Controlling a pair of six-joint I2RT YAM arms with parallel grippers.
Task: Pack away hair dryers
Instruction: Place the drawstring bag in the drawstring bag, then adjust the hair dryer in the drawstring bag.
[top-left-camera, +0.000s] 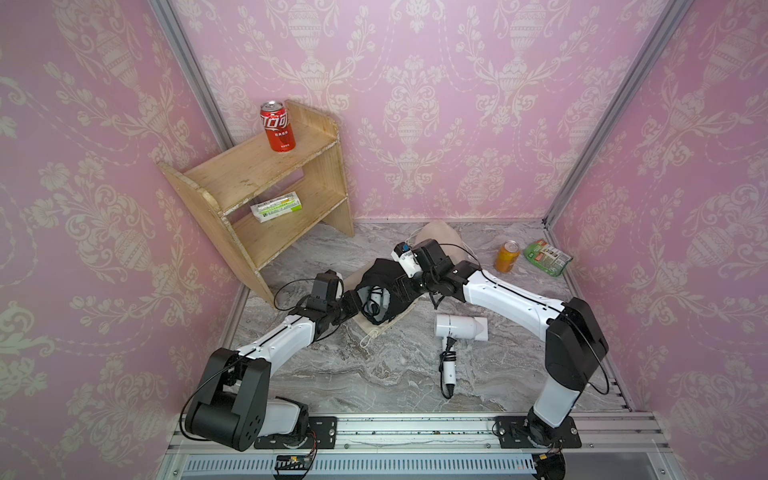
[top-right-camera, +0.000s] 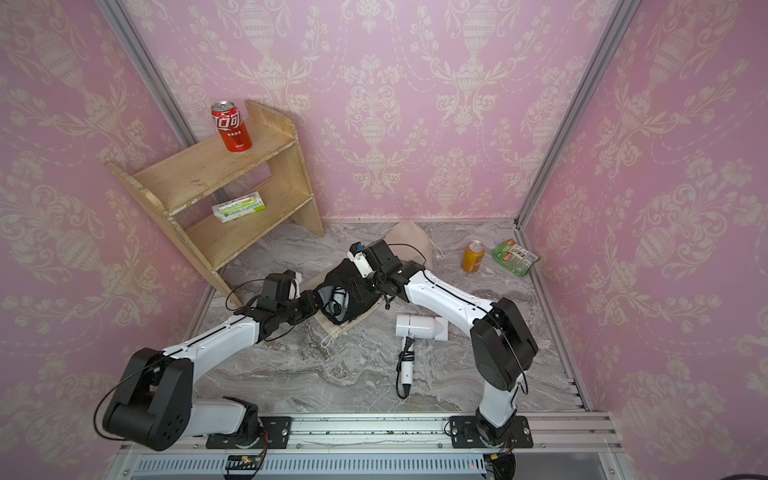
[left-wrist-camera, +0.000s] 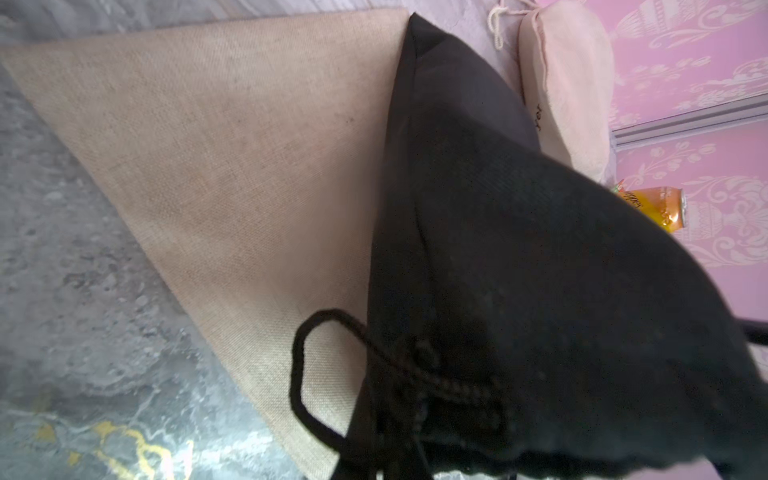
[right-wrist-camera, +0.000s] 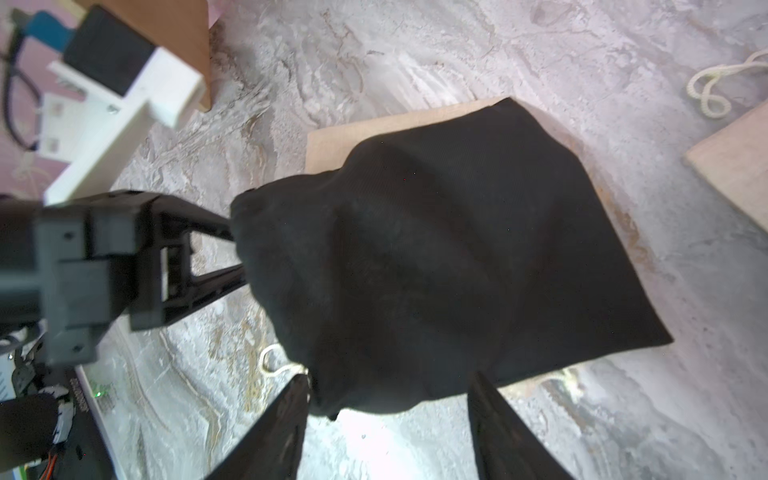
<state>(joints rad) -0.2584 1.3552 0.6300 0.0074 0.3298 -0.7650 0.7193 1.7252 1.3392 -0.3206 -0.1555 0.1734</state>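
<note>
Two arms (top-left-camera: 270, 340) (top-left-camera: 511, 299), one black pouch (top-left-camera: 392, 280), two dryers (top-left-camera: 459, 326) (top-left-camera: 377, 297)

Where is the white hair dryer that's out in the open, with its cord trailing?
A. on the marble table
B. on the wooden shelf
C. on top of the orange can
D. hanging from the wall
A: the dryer lies flat on the bare table, apart from the black bag and the shelf.

Pink damask wallpaper (top-left-camera: 415, 104), grey-marbled tabletop (top-left-camera: 374, 374), black pouch (right-wrist-camera: 457, 249), white hair dryer (top-left-camera: 457, 326), red can (top-left-camera: 277, 126), orange can (top-left-camera: 507, 257).
</note>
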